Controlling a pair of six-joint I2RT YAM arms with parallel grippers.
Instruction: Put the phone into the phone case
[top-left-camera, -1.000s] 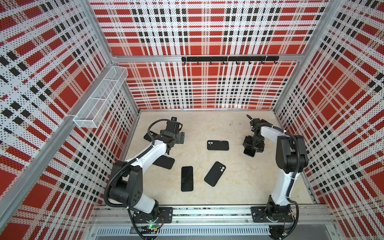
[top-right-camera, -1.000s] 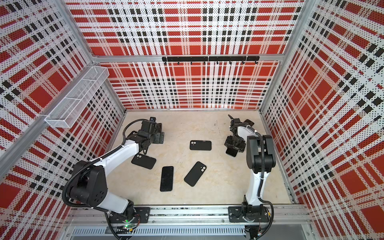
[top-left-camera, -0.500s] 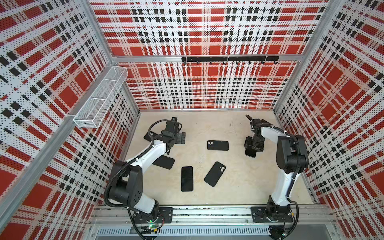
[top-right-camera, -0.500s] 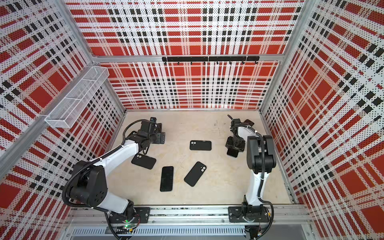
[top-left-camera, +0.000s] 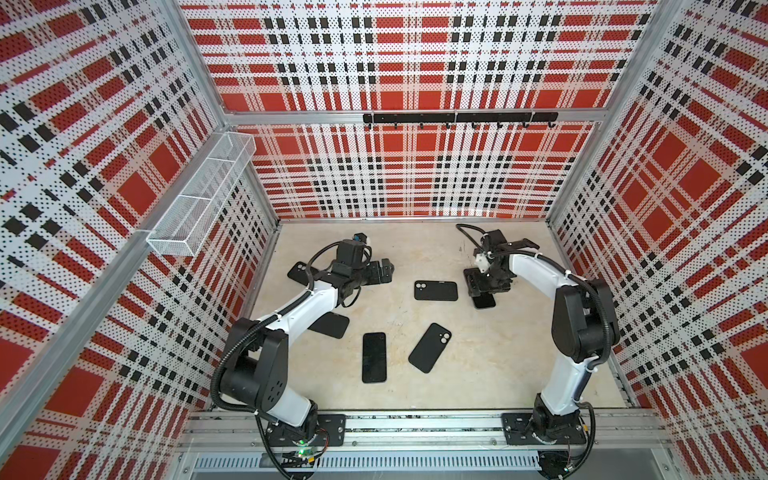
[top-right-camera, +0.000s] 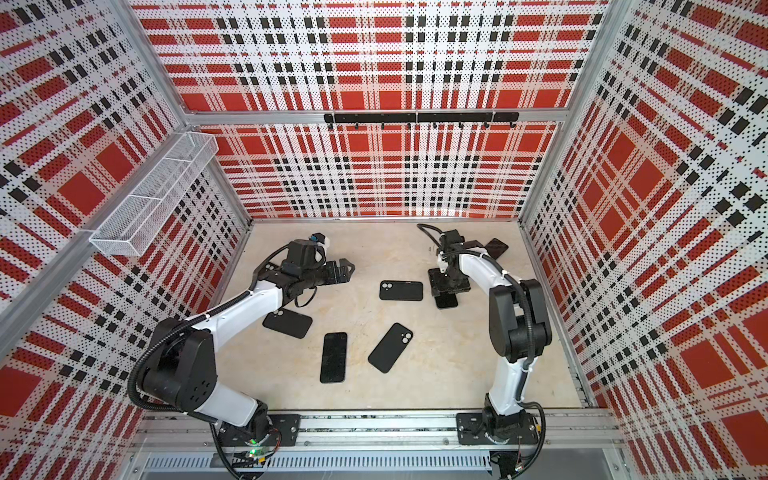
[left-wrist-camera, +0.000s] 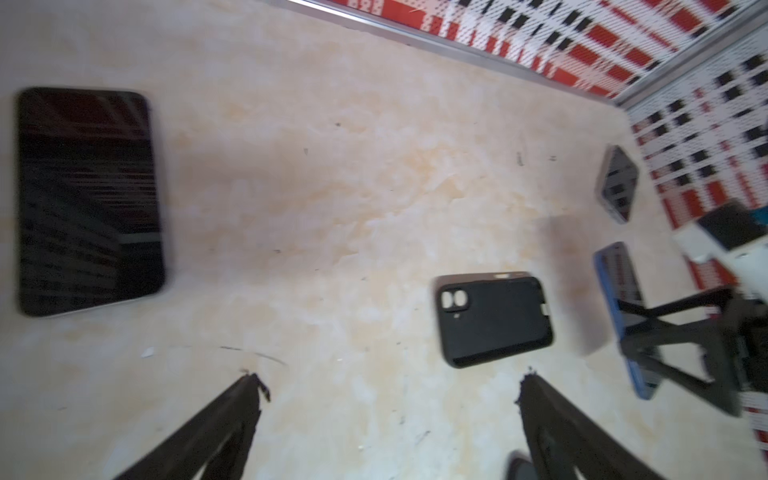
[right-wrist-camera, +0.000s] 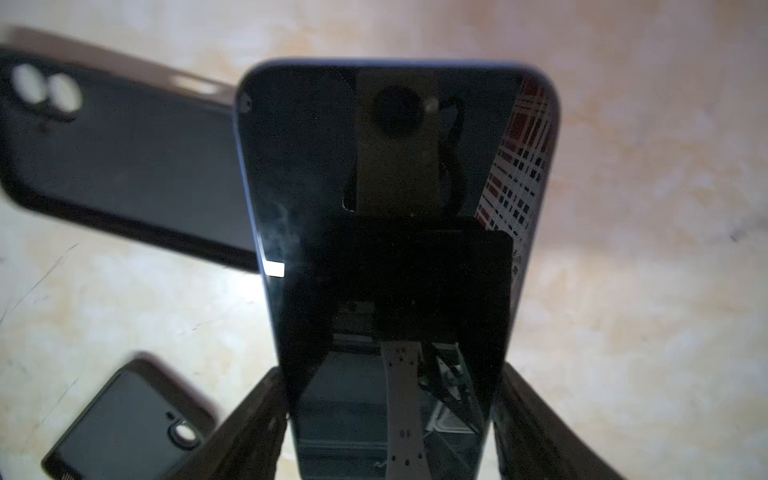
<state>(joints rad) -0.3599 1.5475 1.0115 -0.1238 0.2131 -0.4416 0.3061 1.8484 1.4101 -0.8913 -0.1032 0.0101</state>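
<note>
Right wrist view shows the right gripper (right-wrist-camera: 390, 374) clamped on the phone (right-wrist-camera: 395, 232), one finger against each long side. The phone has a blue rim and a glossy black screen with dim reflections. In both top views its end sticks out from under the gripper, a little right of the desk's middle, in the back half; whether it touches the desk I cannot tell. Just beside it, toward the desk's middle, lies the case (top-left-camera: 435, 290), black and flat, with two round camera holes, apart from the phone. Nearer the front edge lie a second case (top-left-camera: 430, 347) and a spare phone (top-left-camera: 374, 362), screen up. A third case (top-right-camera: 287, 323) lies partly under the left arm (top-right-camera: 245, 305), and another phone (top-right-camera: 496, 247) lies in the back right corner. The left gripper (top-left-camera: 387, 271) hangs empty, jaws wide apart, near the case on its back-left side.
</note>
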